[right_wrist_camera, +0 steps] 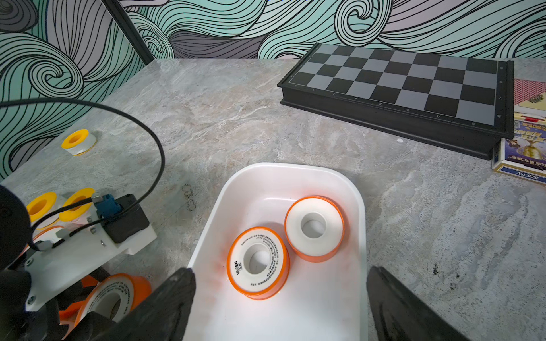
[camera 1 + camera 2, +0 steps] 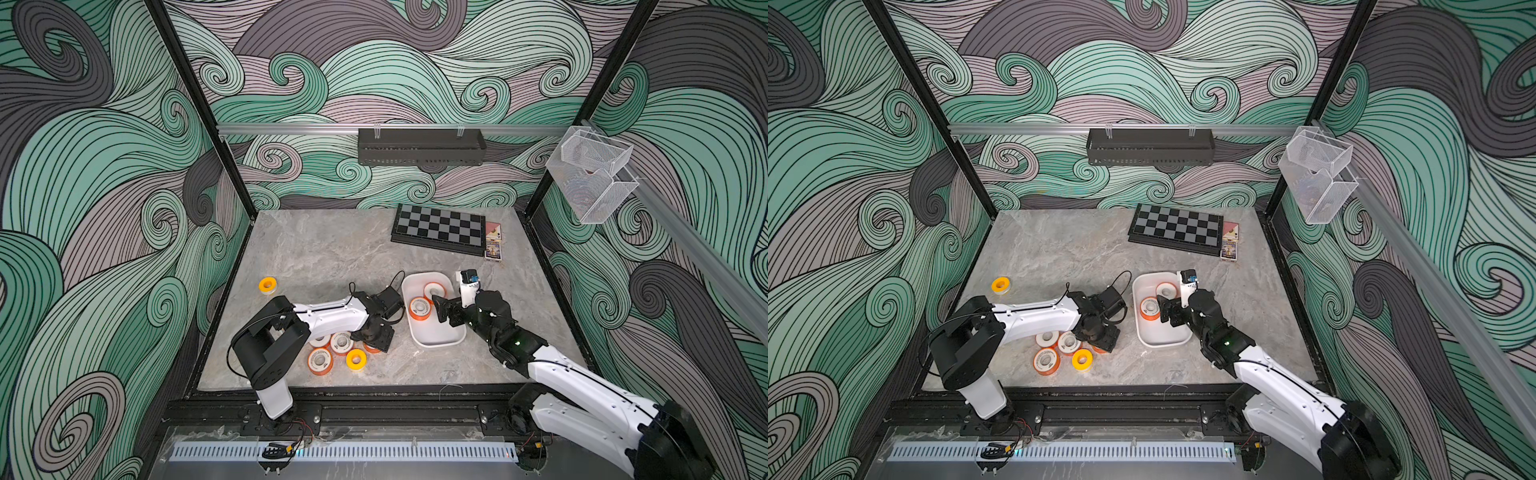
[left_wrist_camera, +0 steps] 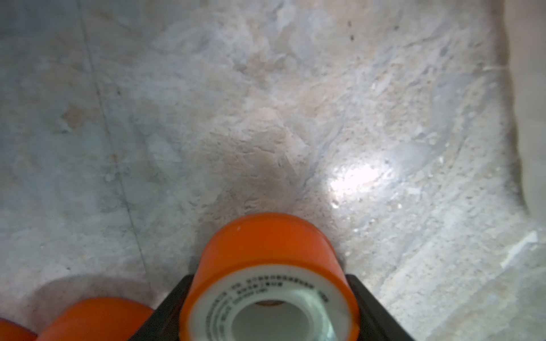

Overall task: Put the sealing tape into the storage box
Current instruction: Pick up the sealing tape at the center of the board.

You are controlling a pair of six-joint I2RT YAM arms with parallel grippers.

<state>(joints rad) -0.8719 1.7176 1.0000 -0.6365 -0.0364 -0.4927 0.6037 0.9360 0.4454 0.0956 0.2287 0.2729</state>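
Top views both showed a lone yellow spool (image 2: 267, 285) lying flat near the left edge of the table (image 2: 324, 257), well apart from the rest. Further right, beside the left arm, several orange-rimmed spools (image 2: 341, 343) and a second yellow spool (image 2: 356, 359) lay close together on the table. In the left wrist view the left end effector (image 3: 270, 298) was closing on one orange spool (image 3: 260, 245), with a black finger against each side. Right of it sat the storage box (image 1: 295, 166), and the two boxed spools (image 1: 257, 262), both orange-rimmed, lay flat inside it just beside each other. The right end effector (image 1: 279, 273) hung above the box's right side with its jaws wide apart. At the back right lay a chessboard (image 2: 439, 228), with card boxes (image 2: 493, 245) just beside its right end.
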